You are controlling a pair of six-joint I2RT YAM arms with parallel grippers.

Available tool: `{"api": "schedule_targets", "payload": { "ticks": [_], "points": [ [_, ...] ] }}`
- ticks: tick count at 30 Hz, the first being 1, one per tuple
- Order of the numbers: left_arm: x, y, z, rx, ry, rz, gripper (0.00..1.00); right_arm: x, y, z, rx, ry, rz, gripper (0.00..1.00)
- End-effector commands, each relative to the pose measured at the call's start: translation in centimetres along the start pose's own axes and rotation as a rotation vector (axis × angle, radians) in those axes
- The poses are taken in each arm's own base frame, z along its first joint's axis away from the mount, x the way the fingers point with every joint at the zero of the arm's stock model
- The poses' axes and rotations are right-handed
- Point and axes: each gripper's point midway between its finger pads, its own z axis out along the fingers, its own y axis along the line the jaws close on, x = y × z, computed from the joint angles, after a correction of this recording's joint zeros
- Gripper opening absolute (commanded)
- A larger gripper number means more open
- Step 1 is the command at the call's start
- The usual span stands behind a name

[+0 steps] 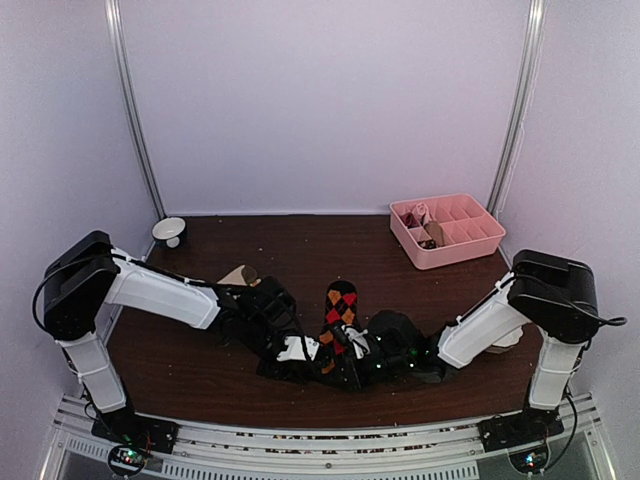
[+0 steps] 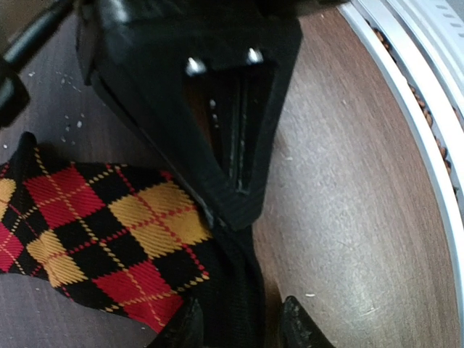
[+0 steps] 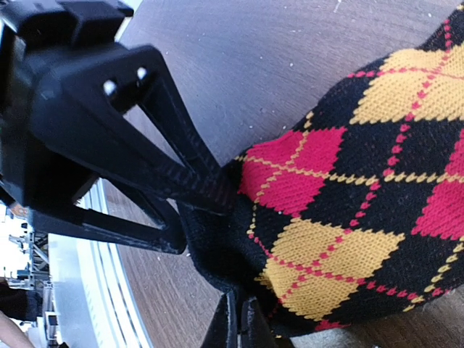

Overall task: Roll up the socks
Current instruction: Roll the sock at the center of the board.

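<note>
The black argyle sock [image 1: 341, 303] with red and orange diamonds lies on the table's middle front, toe end pointing away. Both grippers meet at its near end. My left gripper [image 2: 241, 328] has its jaws narrowly apart around the bunched black cuff [image 2: 232, 283]. It also shows in the top view [image 1: 305, 355]. My right gripper [image 3: 243, 328] is pinched shut on the black edge of the same sock [image 3: 341, 188], and shows in the top view [image 1: 362, 362]. A tan piece [image 1: 238, 274], possibly the striped sock, peeks from behind my left arm.
A pink divided tray [image 1: 452, 256] stands at the back right with small items in it. A white bowl [image 1: 169, 231] sits at the back left. The metal rail [image 2: 428, 109] of the table's near edge runs close to the grippers.
</note>
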Motion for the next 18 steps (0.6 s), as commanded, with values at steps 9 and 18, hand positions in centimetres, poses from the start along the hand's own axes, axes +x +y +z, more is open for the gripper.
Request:
{"api": "schedule_targets", "payload": {
  "ticks": [9, 18],
  "points": [
    [0.7, 0.3, 1.0, 0.009, 0.041, -0.022, 0.37, 0.5, -0.4, 0.0, -0.031, 0.036, 0.08, 0.0],
    [0.5, 0.3, 1.3, 0.048, 0.053, -0.067, 0.04, 0.5, -0.4, -0.3, -0.024, 0.027, 0.081, 0.0]
  ]
}}
